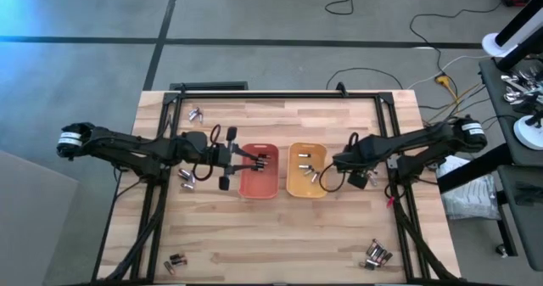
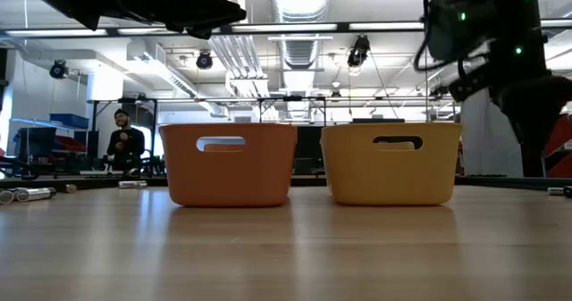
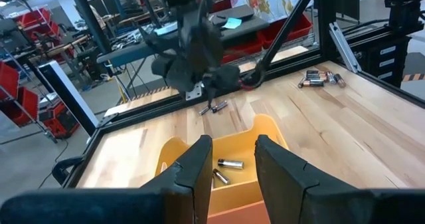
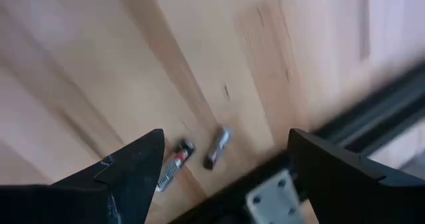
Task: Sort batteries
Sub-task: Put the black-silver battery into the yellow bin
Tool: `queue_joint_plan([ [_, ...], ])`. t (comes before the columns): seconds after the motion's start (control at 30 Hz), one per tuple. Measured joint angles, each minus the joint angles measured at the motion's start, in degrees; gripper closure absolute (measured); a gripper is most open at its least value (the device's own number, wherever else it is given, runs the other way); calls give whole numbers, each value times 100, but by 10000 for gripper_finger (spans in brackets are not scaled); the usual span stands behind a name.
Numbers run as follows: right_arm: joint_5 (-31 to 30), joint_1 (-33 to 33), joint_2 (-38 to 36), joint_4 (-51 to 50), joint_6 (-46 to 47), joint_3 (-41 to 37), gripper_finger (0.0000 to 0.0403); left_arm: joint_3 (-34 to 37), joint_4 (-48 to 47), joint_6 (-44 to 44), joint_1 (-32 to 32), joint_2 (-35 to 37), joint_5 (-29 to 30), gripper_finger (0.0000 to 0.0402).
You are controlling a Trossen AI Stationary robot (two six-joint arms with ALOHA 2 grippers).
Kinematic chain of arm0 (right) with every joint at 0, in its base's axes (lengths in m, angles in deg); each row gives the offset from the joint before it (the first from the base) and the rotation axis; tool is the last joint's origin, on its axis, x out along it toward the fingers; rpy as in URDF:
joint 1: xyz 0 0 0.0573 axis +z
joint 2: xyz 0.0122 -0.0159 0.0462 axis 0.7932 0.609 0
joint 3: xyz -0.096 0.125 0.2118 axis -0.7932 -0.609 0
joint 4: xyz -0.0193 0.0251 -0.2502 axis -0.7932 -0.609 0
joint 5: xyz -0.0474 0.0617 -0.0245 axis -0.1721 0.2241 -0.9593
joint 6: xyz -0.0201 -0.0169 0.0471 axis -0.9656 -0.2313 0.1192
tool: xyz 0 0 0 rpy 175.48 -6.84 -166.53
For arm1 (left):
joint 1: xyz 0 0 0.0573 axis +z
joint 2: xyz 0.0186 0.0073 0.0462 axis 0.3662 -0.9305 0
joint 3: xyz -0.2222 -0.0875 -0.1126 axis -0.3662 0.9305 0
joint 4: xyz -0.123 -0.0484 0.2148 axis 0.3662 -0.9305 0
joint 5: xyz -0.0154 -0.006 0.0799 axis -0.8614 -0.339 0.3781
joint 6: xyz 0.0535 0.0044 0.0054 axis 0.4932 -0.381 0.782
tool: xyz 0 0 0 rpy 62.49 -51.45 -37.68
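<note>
The left claw (image 1: 261,159), spread and empty, is held above the orange tray (image 1: 259,171); the right claw (image 1: 327,177), also spread, is held just beside the yellow tray (image 1: 306,170).

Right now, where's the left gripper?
High view: the left gripper sits open over the orange tray, at its left side, with the yellow tray just to the right.

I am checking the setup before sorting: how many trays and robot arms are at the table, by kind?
Orange tray: 1
Yellow tray: 1
Robot arms, ending in the left gripper and the right gripper: 2
Total: 4
Batteries lie in both trays and scattered on the table, too small to count.
</note>
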Motion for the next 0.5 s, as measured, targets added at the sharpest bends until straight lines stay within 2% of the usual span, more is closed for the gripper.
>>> queue_joint_plan([
  [0.1, 421, -115, -6, 27, 168, -211, 75, 0, 127, -1, 0, 0, 0, 306],
  [0.3, 481, -176, 296, 22, -773, -373, 52, 0, 244, -22, 1, -2, 0, 306],
  [0.5, 763, -174, 836, 30, -1261, -396, 57, 0, 330, -22, 0, -4, -2, 306],
])
